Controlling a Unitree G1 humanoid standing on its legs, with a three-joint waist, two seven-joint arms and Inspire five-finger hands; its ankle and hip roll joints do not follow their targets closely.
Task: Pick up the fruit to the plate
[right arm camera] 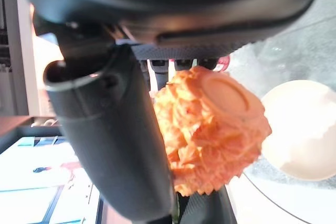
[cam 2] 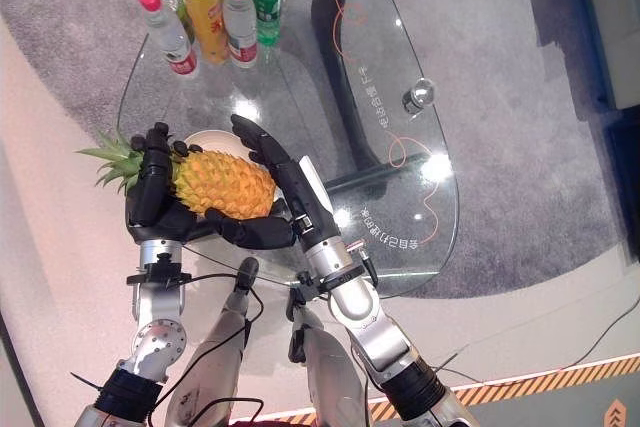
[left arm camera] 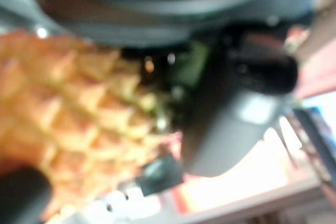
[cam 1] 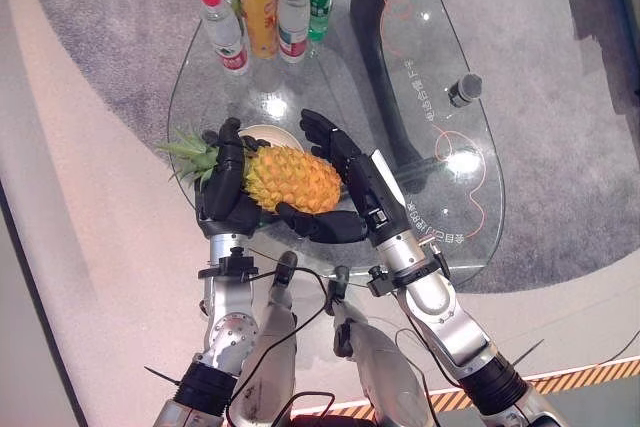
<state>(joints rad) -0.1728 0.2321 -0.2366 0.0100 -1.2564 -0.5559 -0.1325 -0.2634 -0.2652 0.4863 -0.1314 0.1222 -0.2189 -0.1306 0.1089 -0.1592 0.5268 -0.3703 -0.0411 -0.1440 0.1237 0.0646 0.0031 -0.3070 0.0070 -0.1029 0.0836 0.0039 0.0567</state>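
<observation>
A: Starting with the glass worktop (cam 1: 440,97), how much room is there around the white plate (cam 1: 268,135)?

B: The plate lies close to the worktop's near rim, so there is little margin on that side. The cluster of bottles (cam 1: 265,2) stands well beyond the plate, and the small grey cylinder (cam 1: 465,89) lies far off to the plate's right.

A: And the pineapple (cam 1: 290,177)?

B: Held on its side over the plate's near edge, leafy crown (cam 1: 190,152) pointing left of the plate. The left hand (cam 1: 226,192) has its fingers curled over the crown end; the right hand (cam 1: 335,187) cups the butt end, thumb along the near side, fingers spread along the far side.

A: How should it handle?

B: Probably heavy and stiff, with a rough rind that grips well. The body is the place to hold; the leaves look spiky and weak.
</observation>
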